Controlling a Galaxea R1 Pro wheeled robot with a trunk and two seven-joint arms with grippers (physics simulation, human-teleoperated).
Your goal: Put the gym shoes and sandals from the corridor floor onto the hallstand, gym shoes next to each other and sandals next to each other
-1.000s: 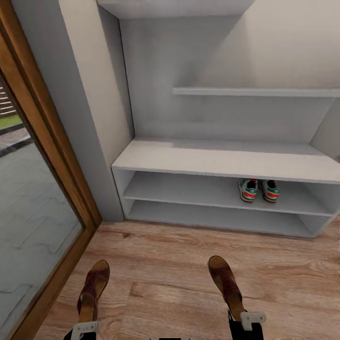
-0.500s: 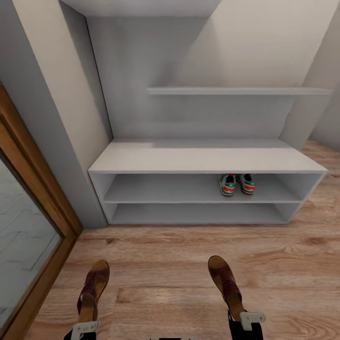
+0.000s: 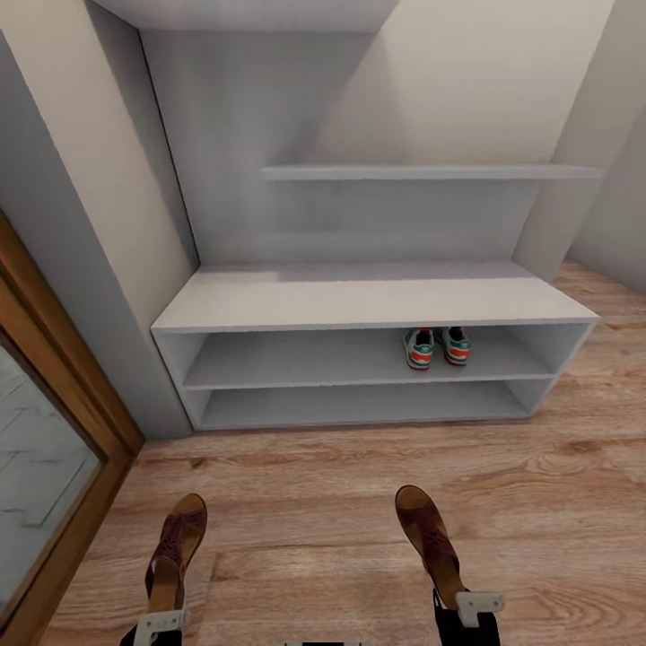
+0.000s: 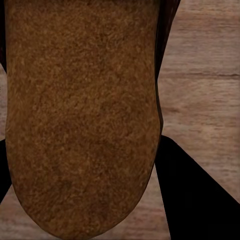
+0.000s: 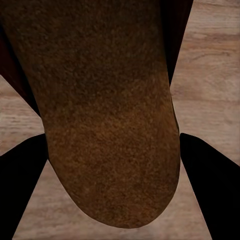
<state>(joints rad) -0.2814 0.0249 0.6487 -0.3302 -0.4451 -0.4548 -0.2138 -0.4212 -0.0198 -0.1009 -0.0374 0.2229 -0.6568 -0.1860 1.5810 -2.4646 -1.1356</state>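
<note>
Both arms are reaching forward low, left jaws gripping one dark brown leather sandal (image 3: 176, 554), right jaws gripping the other (image 3: 432, 543).

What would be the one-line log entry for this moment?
left pincer: shut on sandal | right pincer: shut on sandal | gym shoes: side by side, upper open shelf of rack | facing rack
</note>
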